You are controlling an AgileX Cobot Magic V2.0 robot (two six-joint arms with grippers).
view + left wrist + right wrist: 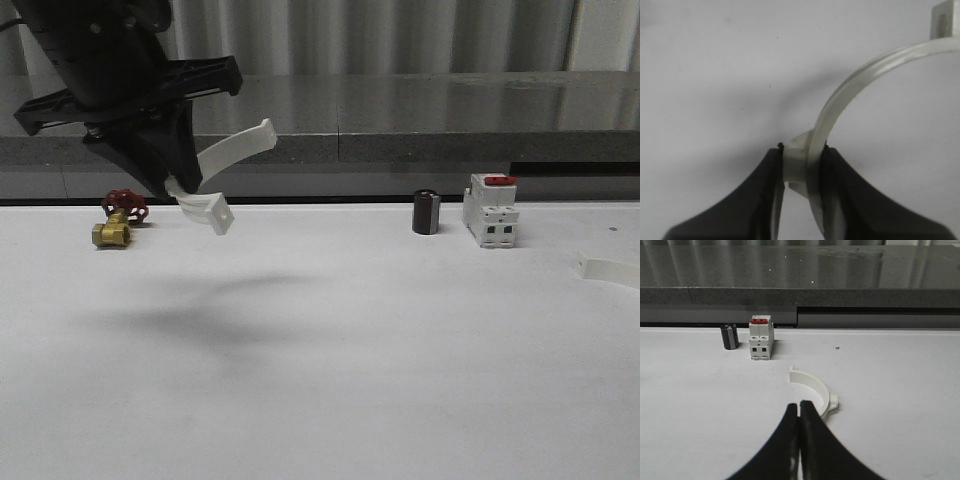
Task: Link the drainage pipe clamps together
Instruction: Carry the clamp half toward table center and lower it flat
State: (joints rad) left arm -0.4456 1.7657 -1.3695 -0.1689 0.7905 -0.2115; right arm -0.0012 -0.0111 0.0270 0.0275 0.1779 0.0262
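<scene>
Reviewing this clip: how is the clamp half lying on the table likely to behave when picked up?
The clamp half on the table looks like thin moulded plastic, so probably light and slightly springy. Resting on its edge, it may slide or tip if nudged. The right end effector, shut, must open first.

So on the white worktop (320,380) there's a small brass valve (112,233) with a red handwheel (124,203) back left. Over on the right, a dark little cylinder (426,212) stands upright just beside a white breaker block (491,215) with a red top, both near the back edge.
</scene>
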